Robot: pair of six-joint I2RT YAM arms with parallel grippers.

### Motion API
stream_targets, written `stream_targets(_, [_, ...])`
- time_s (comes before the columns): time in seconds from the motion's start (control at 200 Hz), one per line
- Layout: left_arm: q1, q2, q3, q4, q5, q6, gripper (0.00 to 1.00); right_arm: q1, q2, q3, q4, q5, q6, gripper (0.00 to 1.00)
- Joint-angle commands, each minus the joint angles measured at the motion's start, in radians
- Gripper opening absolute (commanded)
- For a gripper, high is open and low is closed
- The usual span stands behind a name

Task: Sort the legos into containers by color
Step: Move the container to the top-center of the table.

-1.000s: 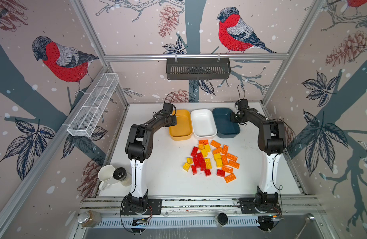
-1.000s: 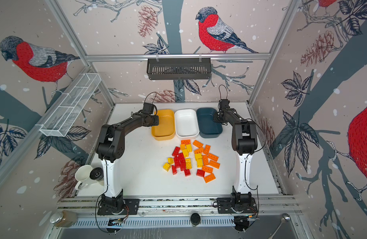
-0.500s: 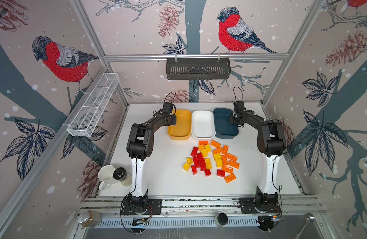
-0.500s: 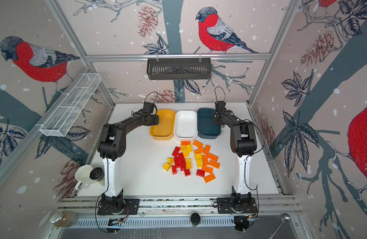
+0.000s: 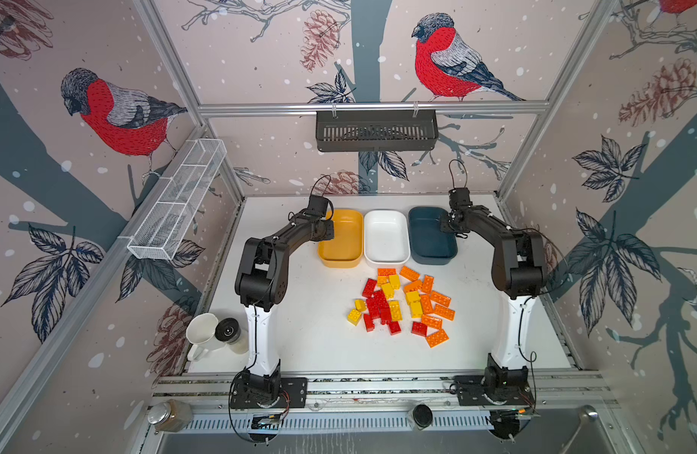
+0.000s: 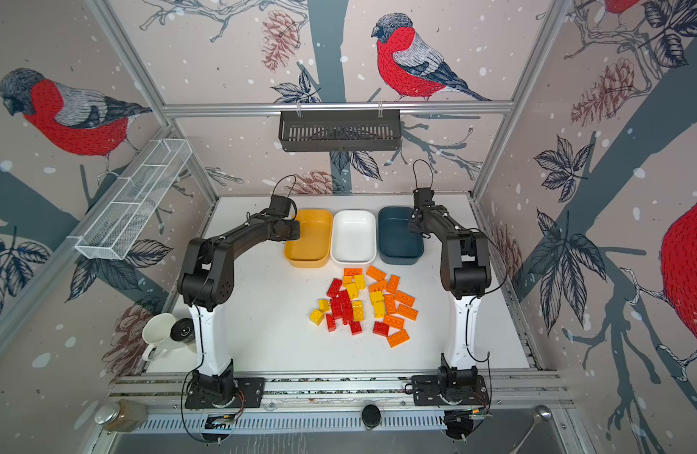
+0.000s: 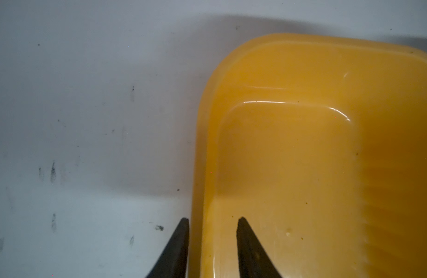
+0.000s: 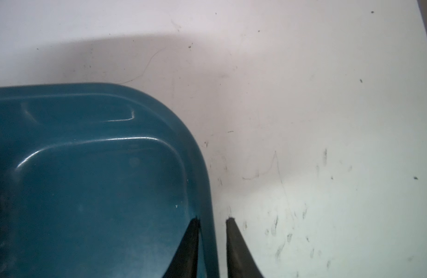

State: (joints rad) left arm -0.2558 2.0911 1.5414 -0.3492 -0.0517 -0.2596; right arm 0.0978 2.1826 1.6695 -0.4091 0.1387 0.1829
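Note:
Three containers stand in a row at the back of the table: a yellow tray (image 5: 344, 243), a white tray (image 5: 386, 239) and a teal tray (image 5: 429, 245). All three look empty. The legos (image 5: 401, 304), red, yellow and orange, lie in a loose pile in front of the trays, also seen in a top view (image 6: 364, 304). My left gripper (image 7: 212, 219) is part open over the yellow tray's (image 7: 291, 168) outer long rim, one finger outside and one inside. My right gripper (image 8: 212, 219) is part open over the teal tray's (image 8: 99, 192) outer rim in the same way.
A black slotted basket (image 5: 376, 129) hangs on the back rail. A white wire rack (image 5: 177, 200) runs along the left wall. A white mug (image 5: 201, 338) and a dark-lidded jar (image 5: 229, 332) stand by the left arm's base.
The yellow tray has slid slightly left with my left gripper, and the teal tray slightly right with my right gripper. The pile of legos has not moved.

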Motion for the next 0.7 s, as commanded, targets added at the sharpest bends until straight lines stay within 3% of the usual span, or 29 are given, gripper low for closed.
stream_targets(0.0, [0.001, -0.009, -0.012, -0.002, 0.024, -0.028, 0.36, -0.012, 0.019, 0.025, -0.012, 0.024, -0.026, 0.21])
stream_targets(0.17, [0.0, -0.024, -0.033, 0.017, 0.098, -0.047, 0.35, 0.032, -0.009, -0.007, 0.015, -0.035, -0.147, 0.21])
stream_targets(0.315, [-0.002, -0.041, -0.046, 0.025, 0.138, -0.064, 0.34, 0.047, -0.002, 0.008, 0.011, -0.03, -0.144, 0.24])
stream_targets(0.435, [-0.001, -0.076, -0.051, -0.003, 0.099, -0.088, 0.35, 0.048, -0.045, 0.001, 0.004, 0.019, -0.121, 0.36])
stream_targets(0.695, [0.003, -0.295, -0.201, 0.092, 0.081, -0.136, 0.58, 0.053, -0.378, -0.275, 0.043, -0.005, -0.057, 0.68])
